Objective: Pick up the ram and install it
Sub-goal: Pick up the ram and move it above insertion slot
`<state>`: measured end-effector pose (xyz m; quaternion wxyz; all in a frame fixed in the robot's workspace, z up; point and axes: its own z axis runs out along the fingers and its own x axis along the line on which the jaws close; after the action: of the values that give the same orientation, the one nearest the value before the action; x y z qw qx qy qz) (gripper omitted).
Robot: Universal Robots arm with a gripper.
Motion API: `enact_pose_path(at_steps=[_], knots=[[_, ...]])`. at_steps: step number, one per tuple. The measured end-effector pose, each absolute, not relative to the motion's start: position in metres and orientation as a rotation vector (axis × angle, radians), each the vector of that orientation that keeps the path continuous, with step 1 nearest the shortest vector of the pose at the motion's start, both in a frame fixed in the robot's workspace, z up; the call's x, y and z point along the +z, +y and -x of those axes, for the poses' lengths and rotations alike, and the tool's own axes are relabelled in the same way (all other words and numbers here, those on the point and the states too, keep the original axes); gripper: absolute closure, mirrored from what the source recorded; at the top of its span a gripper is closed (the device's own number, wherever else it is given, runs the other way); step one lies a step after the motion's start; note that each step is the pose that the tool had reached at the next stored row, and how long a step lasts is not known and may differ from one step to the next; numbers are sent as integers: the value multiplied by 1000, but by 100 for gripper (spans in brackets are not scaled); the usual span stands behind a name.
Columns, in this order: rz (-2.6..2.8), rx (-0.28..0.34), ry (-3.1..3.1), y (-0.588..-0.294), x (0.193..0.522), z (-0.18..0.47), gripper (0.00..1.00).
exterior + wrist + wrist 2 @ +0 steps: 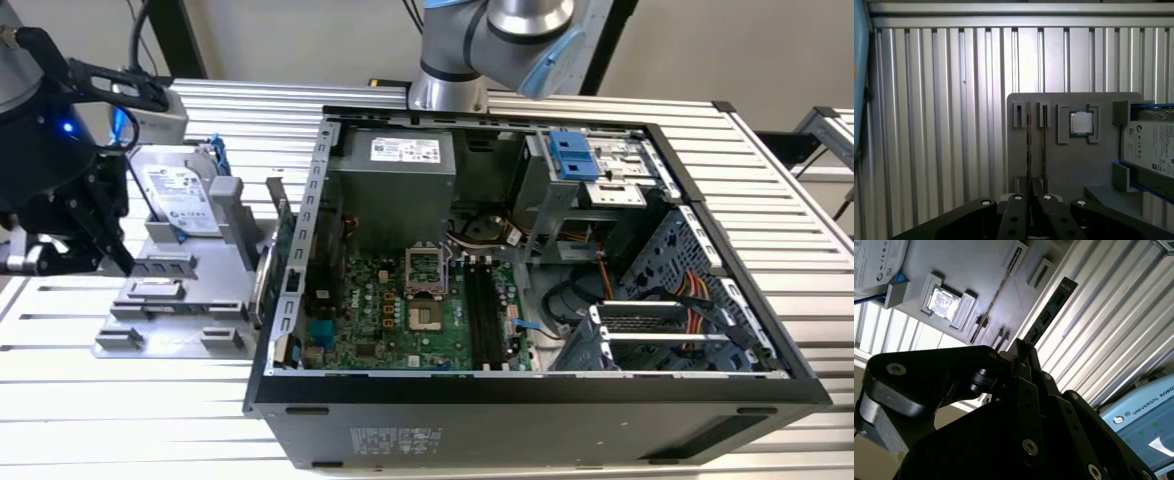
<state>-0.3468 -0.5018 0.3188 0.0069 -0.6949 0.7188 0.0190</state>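
The ram [1051, 310], a dark slim stick, is pinched at one end between the closed fingers of the gripper [1023, 347]. Its long axis runs straight out from the fingertips, down toward the metal table [134, 420]. In the exterior view the gripper [87, 255] hangs at 9 o'clock, over the gray holder plate [174, 335] with the hard drive [180, 200]. The open computer case [534, 400] lies toward 3 o'clock and the arm's base [461, 60] stands at 12.
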Motion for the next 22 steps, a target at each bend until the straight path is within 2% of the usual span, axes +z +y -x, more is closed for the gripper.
enact_pose_path(at_steps=[22], knots=[[2174, 59, 2248, -502, 330, 347, 100]])
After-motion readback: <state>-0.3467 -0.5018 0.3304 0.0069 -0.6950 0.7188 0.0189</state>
